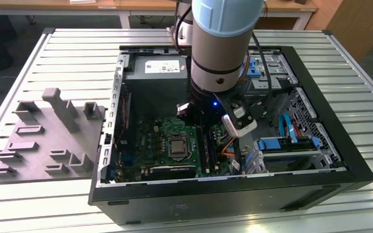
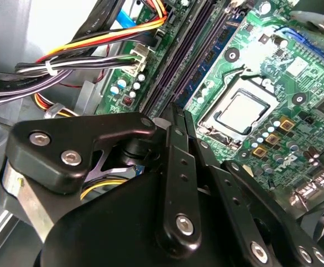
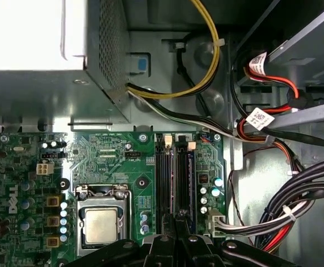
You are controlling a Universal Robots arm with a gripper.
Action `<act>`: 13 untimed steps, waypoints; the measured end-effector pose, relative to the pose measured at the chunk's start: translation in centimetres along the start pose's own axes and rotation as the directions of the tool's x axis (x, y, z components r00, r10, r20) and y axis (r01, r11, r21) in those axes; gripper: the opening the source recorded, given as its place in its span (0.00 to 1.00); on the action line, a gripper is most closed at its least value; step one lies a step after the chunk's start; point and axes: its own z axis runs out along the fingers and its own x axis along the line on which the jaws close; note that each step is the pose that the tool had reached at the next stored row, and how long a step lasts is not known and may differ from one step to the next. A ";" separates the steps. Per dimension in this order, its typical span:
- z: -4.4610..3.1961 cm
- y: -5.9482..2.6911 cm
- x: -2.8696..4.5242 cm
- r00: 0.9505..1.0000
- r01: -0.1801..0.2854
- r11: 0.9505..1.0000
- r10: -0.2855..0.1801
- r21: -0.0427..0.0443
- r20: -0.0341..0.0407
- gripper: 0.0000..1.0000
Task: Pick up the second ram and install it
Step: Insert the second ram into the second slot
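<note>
Jaws pinch second ram (image 3: 180, 183) edge-on above green motherboard (image 3: 109, 158).

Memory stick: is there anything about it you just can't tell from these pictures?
Whether the pincer grips the second ram: second wrist view, its own black links block it.
Near ends of the socket rails: first wrist view, the pincer covers them.
The pincer's tip: exterior view, the arm hides it.
</note>
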 end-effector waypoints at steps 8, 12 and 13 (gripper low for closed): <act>0.21 -0.09 0.01 1.000 0.000 1.000 0.000 0.000 0.000 0.12; 0.32 -0.11 0.01 1.000 0.000 1.000 0.000 0.000 0.000 0.12; 0.32 -0.11 0.01 1.000 0.000 1.000 0.000 0.000 0.000 0.12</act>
